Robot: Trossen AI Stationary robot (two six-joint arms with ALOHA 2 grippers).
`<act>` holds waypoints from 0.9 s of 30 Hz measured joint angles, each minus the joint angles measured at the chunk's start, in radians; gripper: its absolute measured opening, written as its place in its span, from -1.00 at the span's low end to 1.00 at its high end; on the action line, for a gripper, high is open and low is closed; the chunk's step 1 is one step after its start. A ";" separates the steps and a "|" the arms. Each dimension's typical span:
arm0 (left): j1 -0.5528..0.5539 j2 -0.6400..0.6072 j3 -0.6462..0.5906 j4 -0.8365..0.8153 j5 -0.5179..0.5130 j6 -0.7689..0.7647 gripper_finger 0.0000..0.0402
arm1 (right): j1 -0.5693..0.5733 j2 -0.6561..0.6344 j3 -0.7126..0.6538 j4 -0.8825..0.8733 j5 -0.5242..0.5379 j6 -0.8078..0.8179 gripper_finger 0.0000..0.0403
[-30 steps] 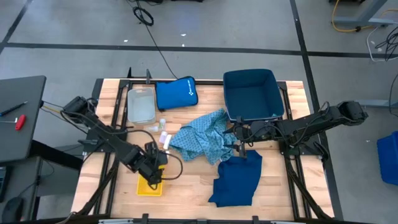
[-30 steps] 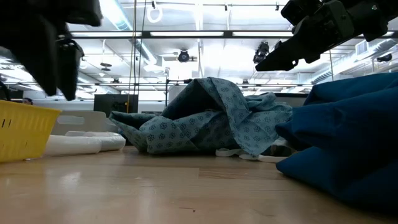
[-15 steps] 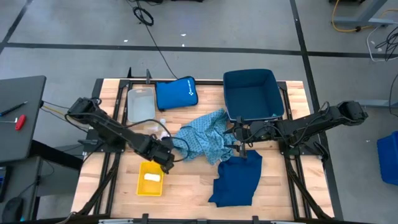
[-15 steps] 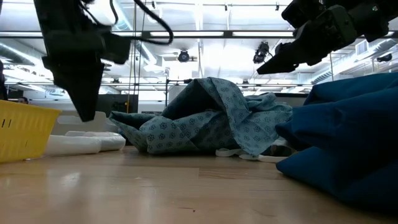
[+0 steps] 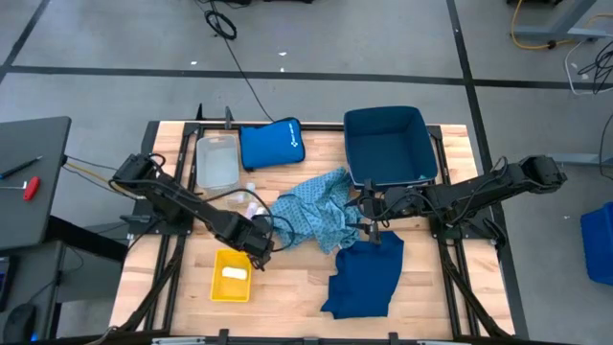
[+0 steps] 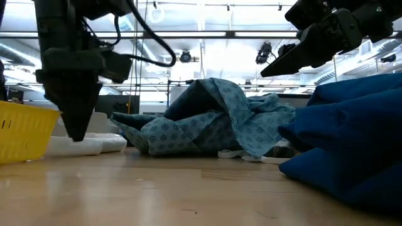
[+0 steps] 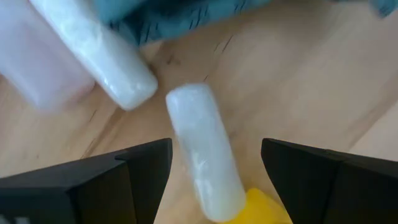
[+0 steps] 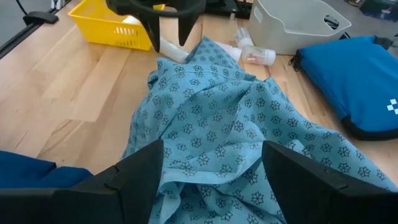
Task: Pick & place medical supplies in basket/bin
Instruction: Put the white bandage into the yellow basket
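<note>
My left gripper [image 5: 260, 239] points down, open, just past the yellow basket [image 5: 231, 277]. Its fingers stand on either side of a white roll [image 7: 204, 155] that lies on the table, with a gap on both sides. A second white roll [image 7: 104, 61] lies beside the first, next to the light-blue patterned garment [image 5: 312, 217]. One more white roll [image 5: 233, 273] lies inside the basket. The navy garment [image 5: 366, 279] lies in a heap near the front edge. My right gripper [image 5: 368, 218] hangs open above the light-blue garment.
A navy bin [image 5: 388, 144] stands at the far right. A royal-blue pouch [image 5: 271, 144] and a pale tray [image 5: 217, 161] sit at the far left. Small clear vials [image 8: 255, 55] lie near the tray. Bare wood shows at the front centre.
My left gripper has left the spot above the yellow basket and gone a short way, to the white rolls beside the light-blue garment. It has sunk toward the table and its wrist has rolled. Its fingers have stayed open. A white roll now shows in the basket.
</note>
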 joint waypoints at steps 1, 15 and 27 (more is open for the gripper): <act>0.000 0.006 0.000 -0.002 0.004 0.000 0.25 | 0.000 0.000 0.000 -0.001 0.000 0.000 0.41; -0.004 0.078 -0.005 0.001 0.006 0.040 -0.07 | 0.000 0.000 0.000 -0.001 0.000 -0.003 0.41; -0.045 0.074 -0.009 0.047 -0.096 0.139 -0.79 | 0.000 0.000 0.000 0.002 -0.001 0.004 0.41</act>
